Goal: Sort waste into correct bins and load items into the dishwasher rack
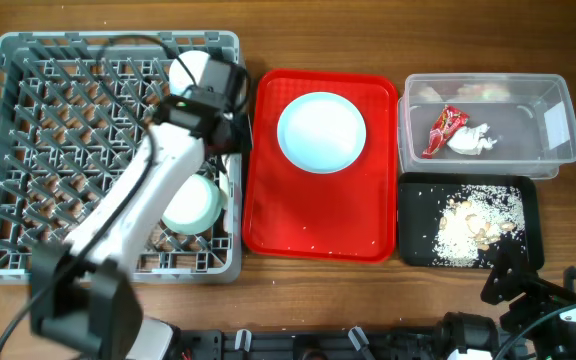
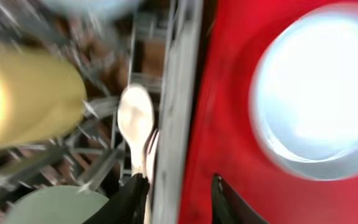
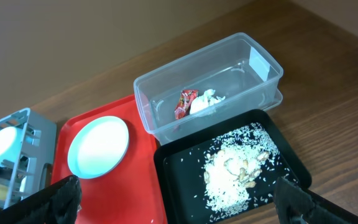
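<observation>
- Your left gripper [image 2: 179, 200] shows at the bottom of its wrist view. Its fingers are apart and grip nothing; only the rack's wall stands between them. One finger is over the rack [image 1: 8, 60], the other over the red tray [image 1: 268, 230].
- A white spoon [image 2: 135, 115] lies in the rack, bowl end toward the top of the frame. Its handle runs down to the finger on that side, and you cannot tell whether they touch.
- The yellow-green cup [image 2: 30, 99] is a blur at the left of that view, inside the rack.
- From overhead, a white bowl [image 1: 190, 70] sits at the rack's upper right and a pale bowl [image 1: 193, 205] at its lower right.
- The light blue plate [image 1: 320, 132] lies in the upper part of the red tray.
- The clear tub [image 1: 518, 155] at upper right holds the red wrapper [image 1: 443, 130] and the tissue [image 1: 473, 140], which touch each other.
- The black tray [image 1: 416, 255] just below it holds the rice scraps [image 1: 468, 222].
- Your right gripper [image 3: 176, 186] is spread wide and empty.
</observation>
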You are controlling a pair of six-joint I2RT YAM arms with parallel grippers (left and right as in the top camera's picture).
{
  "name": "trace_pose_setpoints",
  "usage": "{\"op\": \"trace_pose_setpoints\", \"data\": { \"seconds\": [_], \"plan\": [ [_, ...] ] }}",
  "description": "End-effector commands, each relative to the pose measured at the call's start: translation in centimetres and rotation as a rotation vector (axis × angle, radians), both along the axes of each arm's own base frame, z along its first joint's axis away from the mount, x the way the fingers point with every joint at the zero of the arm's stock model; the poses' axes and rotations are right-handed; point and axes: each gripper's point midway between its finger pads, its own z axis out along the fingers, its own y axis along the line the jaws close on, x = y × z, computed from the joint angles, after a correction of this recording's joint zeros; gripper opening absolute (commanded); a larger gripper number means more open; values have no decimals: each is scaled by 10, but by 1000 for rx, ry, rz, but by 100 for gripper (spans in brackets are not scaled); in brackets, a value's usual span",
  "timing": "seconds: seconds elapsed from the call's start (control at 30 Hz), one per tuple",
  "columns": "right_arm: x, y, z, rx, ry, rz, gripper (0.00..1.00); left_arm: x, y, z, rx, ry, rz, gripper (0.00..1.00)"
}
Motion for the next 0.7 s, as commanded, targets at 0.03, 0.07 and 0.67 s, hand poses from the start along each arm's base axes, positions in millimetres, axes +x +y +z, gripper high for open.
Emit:
{"op": "trace_pose_setpoints", "data": {
  "seconds": [0.03, 0.07, 0.67],
  "plan": [
    [-1, 1, 0, -4, -5, 6, 100, -4, 3, 89, -81, -222, 18, 36],
    [-1, 1, 0, -3, -5, 6, 100, -9, 5, 96, -85, -233, 18, 33],
    [-1, 1, 0, -4, -5, 6, 100, -26, 4, 119, -318, -201, 21, 34]
  ]
}}
